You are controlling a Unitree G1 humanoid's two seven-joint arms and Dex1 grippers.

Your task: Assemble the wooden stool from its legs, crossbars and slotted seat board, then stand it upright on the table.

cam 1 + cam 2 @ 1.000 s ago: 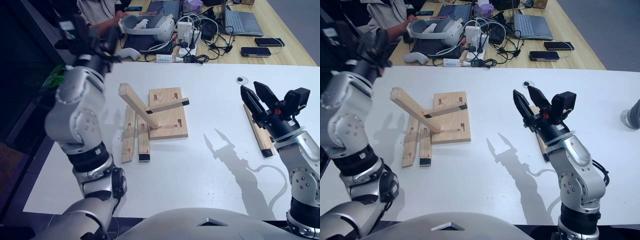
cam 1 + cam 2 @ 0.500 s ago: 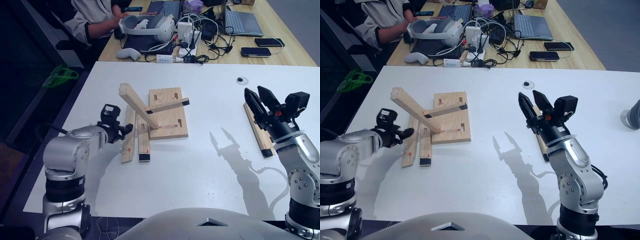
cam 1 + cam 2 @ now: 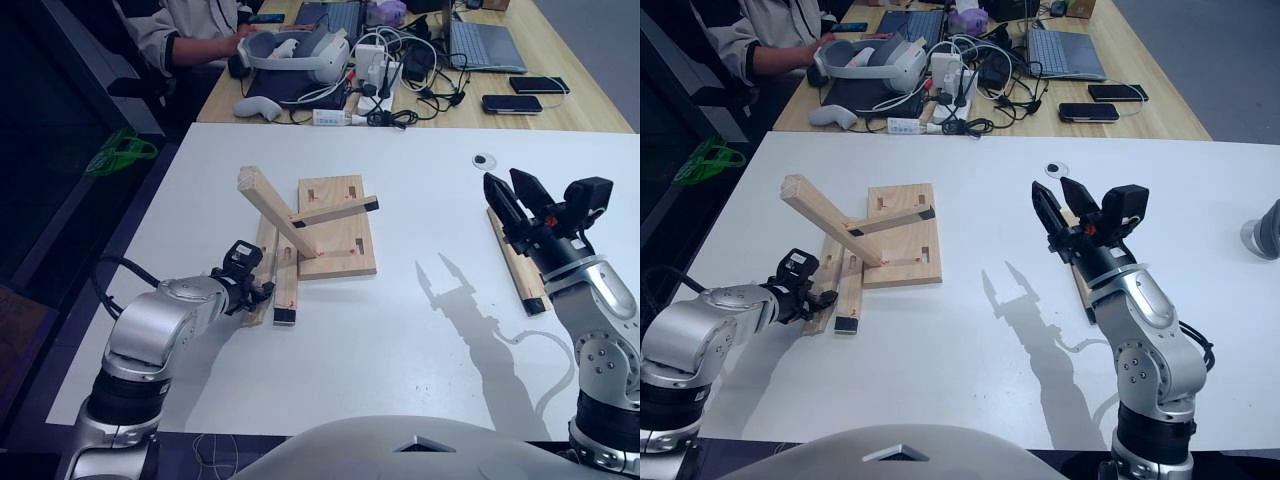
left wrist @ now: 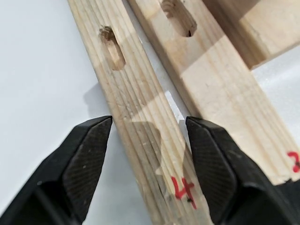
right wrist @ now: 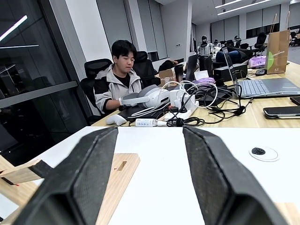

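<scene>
The slotted seat board (image 3: 336,226) lies flat on the white table. One leg (image 3: 275,210) stands tilted in it, and a crossbar (image 3: 335,210) sticks out from that leg. Two more legs lie flat left of the board; the outer one (image 4: 140,126) carries a red mark, the inner one (image 4: 220,93) lies beside it. My left gripper (image 4: 147,123) is open, low over the marked leg, one finger on each side of it. My right gripper (image 3: 512,200) hangs open above the table on the right, over another wooden piece (image 3: 515,262).
A small round disc (image 3: 485,160) lies on the table at the back right. Behind the table stands a wooden desk (image 3: 560,90) with a headset, cables, laptops and phones. The table's left edge (image 3: 120,260) is close to my left arm.
My left arm has come down from high on the left and set its gripper over the outer flat leg. The right gripper has barely shifted.
</scene>
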